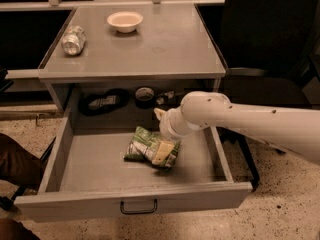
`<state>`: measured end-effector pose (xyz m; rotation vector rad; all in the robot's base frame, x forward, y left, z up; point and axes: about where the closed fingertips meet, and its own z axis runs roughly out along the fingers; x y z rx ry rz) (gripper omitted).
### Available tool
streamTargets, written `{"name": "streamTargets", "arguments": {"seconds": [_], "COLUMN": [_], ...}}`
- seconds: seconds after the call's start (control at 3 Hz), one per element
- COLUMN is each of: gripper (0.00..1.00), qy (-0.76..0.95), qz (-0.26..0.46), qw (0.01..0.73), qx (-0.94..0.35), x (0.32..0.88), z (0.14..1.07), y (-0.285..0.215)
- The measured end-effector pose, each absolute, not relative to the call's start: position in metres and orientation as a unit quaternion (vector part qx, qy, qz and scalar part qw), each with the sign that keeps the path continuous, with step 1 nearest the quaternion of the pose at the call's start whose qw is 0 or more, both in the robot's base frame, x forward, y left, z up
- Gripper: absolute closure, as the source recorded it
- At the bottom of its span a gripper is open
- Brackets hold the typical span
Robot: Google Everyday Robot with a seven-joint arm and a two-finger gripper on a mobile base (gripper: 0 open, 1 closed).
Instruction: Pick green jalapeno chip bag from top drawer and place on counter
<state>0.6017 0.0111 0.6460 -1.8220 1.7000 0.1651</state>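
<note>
The green jalapeno chip bag (pixel 141 145) lies crumpled on the floor of the open top drawer (pixel 75 164), near its middle. The drawer's front panel carries a dark wire handle (pixel 138 208). My white arm reaches in from the right, and my gripper (pixel 163 151) is down in the drawer, right over the right end of the bag and touching or nearly touching it. The grey counter (pixel 160 44) sits above and behind the drawer.
A crushed silver can (pixel 73 39) lies at the counter's left and a white bowl (pixel 125 20) at its back. Dark items (pixel 102 102) and a round object (pixel 145 93) sit in the recess behind the drawer. A black chair stands at the right.
</note>
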Motion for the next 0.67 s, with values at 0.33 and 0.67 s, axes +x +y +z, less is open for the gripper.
{"name": "streamTargets", "arguments": {"seconds": [0.33, 0.67], "gripper": [0.00, 0.00], "qy": [0.662, 0.671], "qz": [0.063, 0.077], "qw": [0.308, 0.292], "qx": [-0.680, -0.677], "x": [0.601, 0.597], "z": [0.627, 0.613], "y": [0.000, -0.004]}}
